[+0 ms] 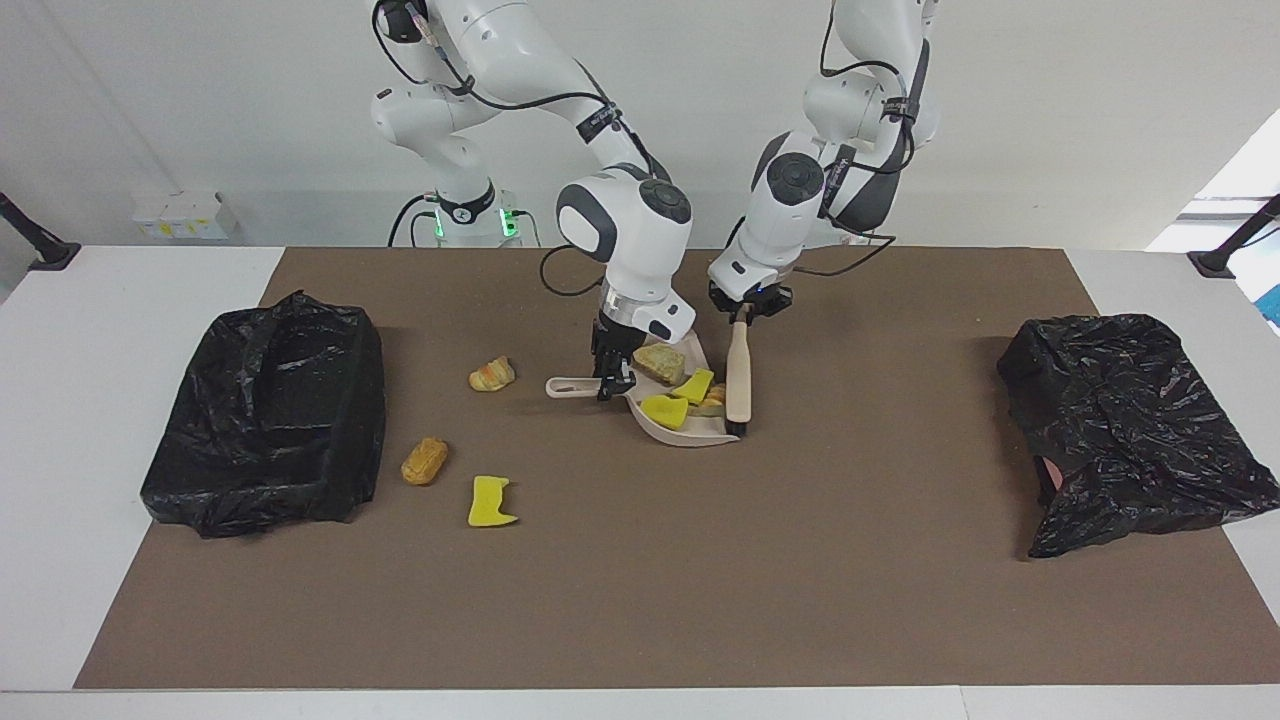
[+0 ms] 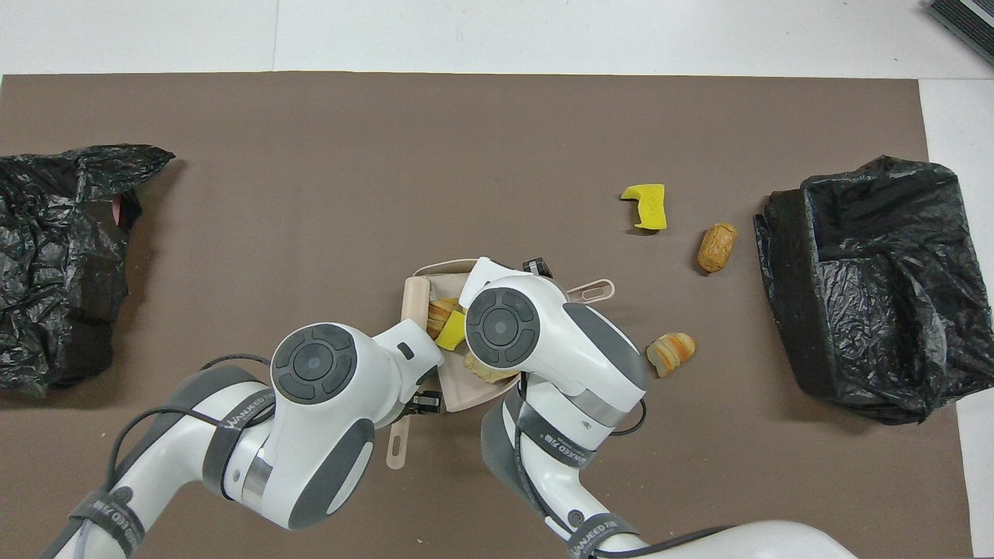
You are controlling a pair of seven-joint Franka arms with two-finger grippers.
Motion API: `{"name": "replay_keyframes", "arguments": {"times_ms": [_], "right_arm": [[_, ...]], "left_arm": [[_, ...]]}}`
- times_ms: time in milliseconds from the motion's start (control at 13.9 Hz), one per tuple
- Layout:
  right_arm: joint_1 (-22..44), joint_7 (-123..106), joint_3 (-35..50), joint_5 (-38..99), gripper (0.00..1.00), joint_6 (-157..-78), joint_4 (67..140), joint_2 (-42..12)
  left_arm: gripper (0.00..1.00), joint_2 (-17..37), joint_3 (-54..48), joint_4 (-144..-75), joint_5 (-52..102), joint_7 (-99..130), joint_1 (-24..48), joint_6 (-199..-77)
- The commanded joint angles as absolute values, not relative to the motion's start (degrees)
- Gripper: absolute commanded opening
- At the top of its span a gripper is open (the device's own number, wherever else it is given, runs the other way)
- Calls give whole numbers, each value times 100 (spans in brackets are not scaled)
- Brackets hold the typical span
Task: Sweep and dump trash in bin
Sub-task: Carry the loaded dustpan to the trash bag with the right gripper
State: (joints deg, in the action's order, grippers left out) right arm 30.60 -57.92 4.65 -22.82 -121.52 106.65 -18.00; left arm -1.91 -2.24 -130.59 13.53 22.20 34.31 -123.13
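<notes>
Presently, mid-sweep: right gripper (image 1: 613, 385) grasps the dustpan (image 1: 690, 425) handle, left gripper (image 1: 748, 306) clamps the brush (image 1: 738, 375); four trash pieces (image 1: 672, 398) sit in the pan, three (image 1: 445, 450) lie toward the bin (image 1: 265, 410), needing repositioning next.

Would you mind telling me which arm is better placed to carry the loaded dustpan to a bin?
Right. The right gripper already holds the beige plastic dustpan by its handle, while the left gripper holds the wooden-handled brush at the pan's edge.
</notes>
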Motion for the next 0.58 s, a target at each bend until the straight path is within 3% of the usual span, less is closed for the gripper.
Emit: {"name": "replay_keyframes", "arguments": {"times_ms": [0,216,503], "right_arm": [[2988,-5810,492,-2294,0,-12138,10793,-1687],[2944,-5818,492,-2285,0,-12155,10776,-1705],[2848,-5809,492,-2285,0,-12260,10740,-1723]], "left_arm": [[0,-211,-141,-13096,2169,2451,3576,-12672],[0,-202,-71,-13104,2171,2496,3454,-12604],[0,-290,-62,-12999,2171,2382,2612,-12394]]}}
